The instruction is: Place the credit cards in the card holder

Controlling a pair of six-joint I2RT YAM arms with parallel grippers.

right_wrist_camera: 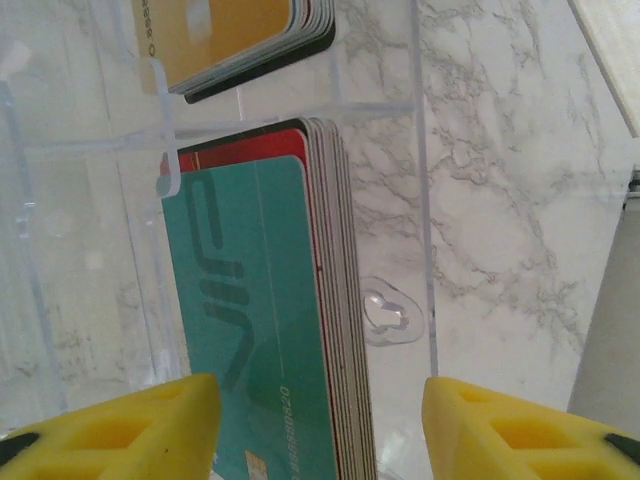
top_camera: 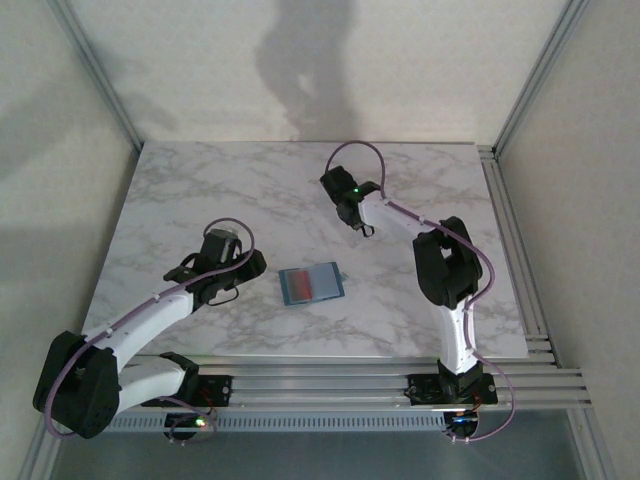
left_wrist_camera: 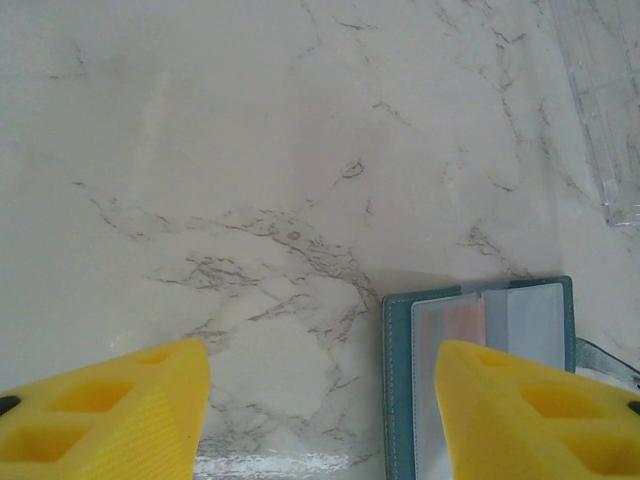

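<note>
**Two stacks up in the clear rack, both grippers wide**

Over on the marble table (top_camera: 200,200), toward its far middle, the card holder (right_wrist_camera: 425,150) sits right beneath the right gripper (right_wrist_camera: 318,400). It is a see-through plastic rack with thin clear walls and a cross divider splitting it into compartments. In the nearer compartment a near stack (right_wrist_camera: 335,300) of cards stands on edge, packed tight. A teal card (right_wrist_camera: 260,330) faces us and a red card (right_wrist_camera: 240,150) peeks out just behind it. Past the divider there's a far stack (right_wrist_camera: 250,45), with a gold card (right_wrist_camera: 220,35) in front and a black card (right_wrist_camera: 265,75) at the back.

The right gripper's yellow fingers are spread to either side of the near stack. There's clear daylight on the right side, so nothing is pinched. The left gripper (left_wrist_camera: 322,400) hangs wide too, with bare marble between its fingers and the open teal wallet (left_wrist_camera: 400,400) just beside its right finger.

The bottom of the near stack and the top of the far stack are both cut off by the frame. From above, the rack is nearly impossible to pick out against the marble. The wallet's pockets are hazy, but a reddish card shows through one of them.

Big letters run lengthwise on the teal card, possibly "VIP". The small digits below them are too blurred to read.
</note>
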